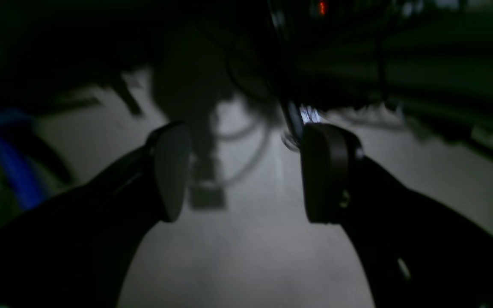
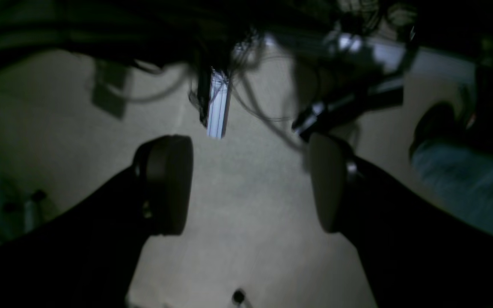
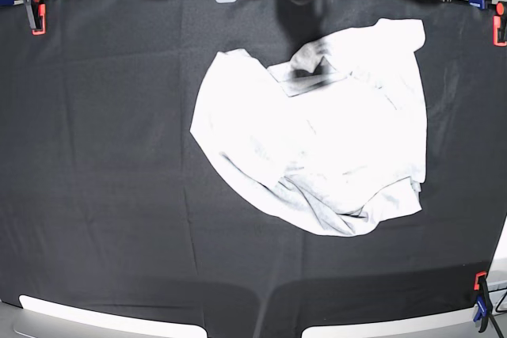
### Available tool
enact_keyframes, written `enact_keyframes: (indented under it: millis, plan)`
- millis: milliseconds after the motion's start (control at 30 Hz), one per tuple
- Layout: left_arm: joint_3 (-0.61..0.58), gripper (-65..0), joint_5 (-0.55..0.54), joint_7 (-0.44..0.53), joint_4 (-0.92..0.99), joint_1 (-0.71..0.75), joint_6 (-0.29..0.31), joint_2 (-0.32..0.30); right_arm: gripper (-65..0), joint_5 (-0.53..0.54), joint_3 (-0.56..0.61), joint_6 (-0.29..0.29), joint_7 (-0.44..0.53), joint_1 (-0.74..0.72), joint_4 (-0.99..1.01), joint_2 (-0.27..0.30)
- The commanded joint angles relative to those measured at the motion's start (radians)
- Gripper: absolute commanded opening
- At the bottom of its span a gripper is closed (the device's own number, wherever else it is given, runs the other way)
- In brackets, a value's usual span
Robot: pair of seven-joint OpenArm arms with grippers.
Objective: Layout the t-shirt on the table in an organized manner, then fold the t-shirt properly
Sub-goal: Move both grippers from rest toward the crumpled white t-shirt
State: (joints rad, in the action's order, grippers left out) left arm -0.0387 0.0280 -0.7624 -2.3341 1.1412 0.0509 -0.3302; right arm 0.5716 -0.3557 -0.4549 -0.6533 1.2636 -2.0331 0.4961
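**Shirt rumpled on the tabletop, both grippers empty and off the cloth**

In the base view you have the t-shirt (image 3: 317, 144) lying in a rumpled, roughly rounded heap right of centre on the black tabletop (image 3: 103, 156). Its lower edge is bunched into folds toward the lower right of the heap, and a dark grey patch shows near its top, just left of a raised hump of cloth. One corner of the shirt reaches toward the upper right of the frame. Red and blue clamps (image 3: 36, 9) sit at the upper left corner, with more at the upper right and lower right edges.

Neither arm shows in the base view. In the left wrist view your left gripper (image 1: 244, 171) has its jaws part open with nothing between them, over a pale floor (image 1: 250, 256) with cables, all dim and blurred. In the right wrist view your right gripper (image 2: 248, 184) has its jaws wide apart and empty, above the same sort of pale floor, with a bright metal rail (image 2: 218, 105) at upper centre.
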Motion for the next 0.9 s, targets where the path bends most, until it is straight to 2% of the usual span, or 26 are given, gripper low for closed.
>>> enact_keyframes:
  millis: [0,100,300,400,500,633,733,867]
  plan:
    - [0.001,-28.1,0.023,0.011,-0.022,0.019,-0.006,-0.003,-23.5,0.008,-0.008,-0.009,0.01,0.016,-0.04,0.008]
    - [0.001,-28.1,0.078,0.052,-0.022,0.008,-0.003,-0.003,-23.5,0.008,-0.017,-0.008,0.01,0.016,-0.129,0.037]
    - [0.001,-28.1,0.078,0.054,-0.022,-0.019,-0.003,-0.003,-23.5,0.008,-0.087,-0.008,0.034,0.006,-0.255,0.066]
    - [0.0,-28.1,0.1,0.088,-0.022,-0.064,-0.003,-0.003,-23.5,0.008,-0.132,-0.007,0.114,-0.042,-0.267,0.066]
    - [0.0,-28.1,0.114,0.147,-0.022,-0.16,-0.003,-0.003,-23.5,0.05,-0.14,-0.002,0.215,-0.166,-0.267,0.065]
    - [0.0,-28.1,0.113,0.143,-0.022,-0.354,-0.003,0.0,-23.5,0.211,-0.134,-0.004,0.224,-0.419,-0.267,0.023]
    - [0.0,-28.1,0.113,0.16,-0.022,-0.469,-0.003,0.0,-23.5,0.255,-0.134,-0.005,0.224,-0.588,-0.267,-0.039]
    - [0.0,-28.1,0.11,0.243,-0.022,-0.536,-0.004,0.0,-23.5,0.278,-0.134,-0.005,0.187,-0.716,-0.267,-0.104]
